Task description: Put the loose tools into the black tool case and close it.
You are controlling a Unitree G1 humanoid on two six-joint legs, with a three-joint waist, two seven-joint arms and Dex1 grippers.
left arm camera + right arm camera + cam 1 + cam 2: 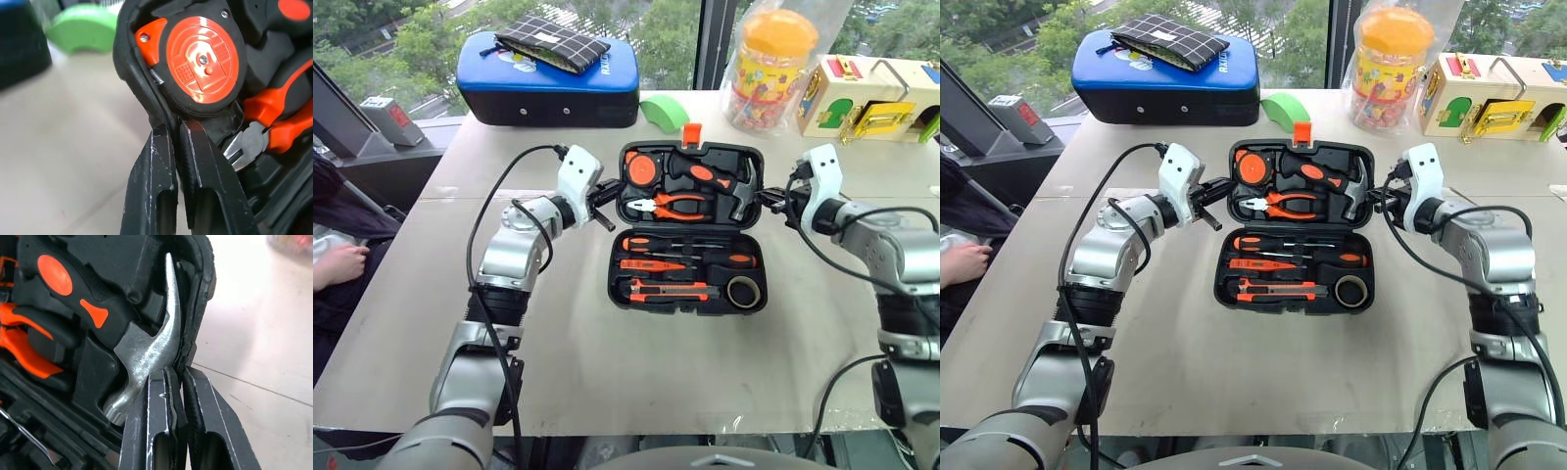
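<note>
The black tool case (pixel 615 282) lies open in the middle of the table. In its near half lie two orange-and-black screwdrivers (pixel 651 244), a slim orange tester (pixel 651 264), a utility knife (pixel 671 291) and a dark tape roll (pixel 742 291). The far half holds pliers (pixel 680 206), a hammer (pixel 151 347) and an orange tape measure (pixel 203 58). My left gripper (pixel 610 201) is shut on the far half's left rim (pixel 132 63). On the opposite rim (pixel 198 293), beside the hammer head, my right gripper (pixel 771 201) is shut too.
A blue-and-black case (pixel 548 83) with a checked pouch (pixel 551 44) stands at the back left. A green object (pixel 664 111), a plastic jar (pixel 771 69) and a wooden lock box (pixel 871 98) line the back. A person's hand (pixel 342 264) rests at the far left.
</note>
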